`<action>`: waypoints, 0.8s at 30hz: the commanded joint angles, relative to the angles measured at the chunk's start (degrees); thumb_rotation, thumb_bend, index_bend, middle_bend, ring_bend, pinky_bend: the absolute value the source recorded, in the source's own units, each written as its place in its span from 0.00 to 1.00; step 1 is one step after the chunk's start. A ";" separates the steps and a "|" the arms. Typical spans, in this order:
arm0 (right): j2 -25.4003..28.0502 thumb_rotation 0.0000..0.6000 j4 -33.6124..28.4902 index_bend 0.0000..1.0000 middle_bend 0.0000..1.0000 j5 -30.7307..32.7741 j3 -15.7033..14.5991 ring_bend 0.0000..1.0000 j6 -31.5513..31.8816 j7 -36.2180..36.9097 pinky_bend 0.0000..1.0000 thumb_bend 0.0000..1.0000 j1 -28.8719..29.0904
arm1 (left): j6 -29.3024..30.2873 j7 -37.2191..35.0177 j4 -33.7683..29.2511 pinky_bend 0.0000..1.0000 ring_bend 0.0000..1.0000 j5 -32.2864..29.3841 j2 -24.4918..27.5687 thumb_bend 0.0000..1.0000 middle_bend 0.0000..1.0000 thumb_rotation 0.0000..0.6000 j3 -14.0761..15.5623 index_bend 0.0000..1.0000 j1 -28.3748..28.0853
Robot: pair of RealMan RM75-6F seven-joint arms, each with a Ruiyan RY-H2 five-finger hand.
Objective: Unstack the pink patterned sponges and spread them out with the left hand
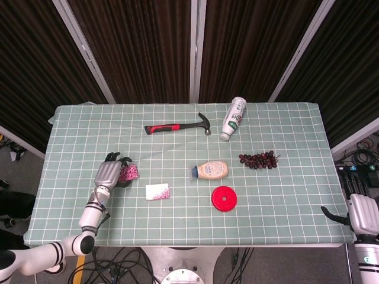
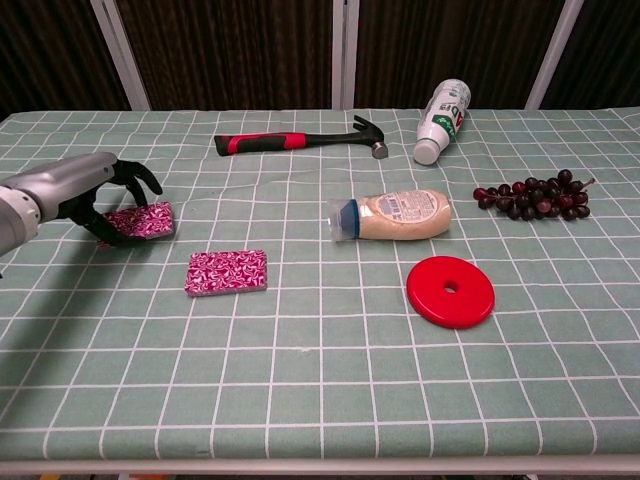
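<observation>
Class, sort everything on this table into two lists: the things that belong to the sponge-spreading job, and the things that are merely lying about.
Belongs to the job:
- left hand
- pink sponge held in it
- second pink sponge flat on the cloth

Just lying about:
- hammer
- white bottle
- sauce bottle on its side
- grapes
- red disc

Head view looks down from high; chest view low, nearer, sharing the table [image 1: 284, 195].
</observation>
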 commanded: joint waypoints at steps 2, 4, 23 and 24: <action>-0.02 1.00 -0.01 0.00 0.00 0.04 -0.03 0.00 0.01 -0.04 0.00 0.09 -0.01 | 0.27 -2.74 0.42 0.02 0.07 1.97 -0.12 0.26 0.21 1.00 0.28 0.23 0.36; -0.04 1.00 -0.01 0.00 0.00 0.07 -0.04 0.00 -0.04 -0.04 0.00 0.09 0.00 | 0.55 -3.46 0.40 0.02 0.06 2.73 -0.04 0.25 0.17 1.00 0.32 0.22 0.41; -0.01 1.00 0.78 0.00 0.00 -0.26 0.13 0.00 0.21 2.09 0.00 0.09 0.03 | 5.71 6.71 -19.82 0.02 0.05 -0.29 3.96 0.24 0.26 1.00 0.82 0.21 0.62; -0.01 1.00 0.86 0.00 0.00 -0.27 0.11 0.00 0.19 2.22 0.00 0.09 0.02 | 6.11 7.43 -20.31 0.02 0.05 -0.39 3.65 0.24 0.26 1.00 1.00 0.21 0.55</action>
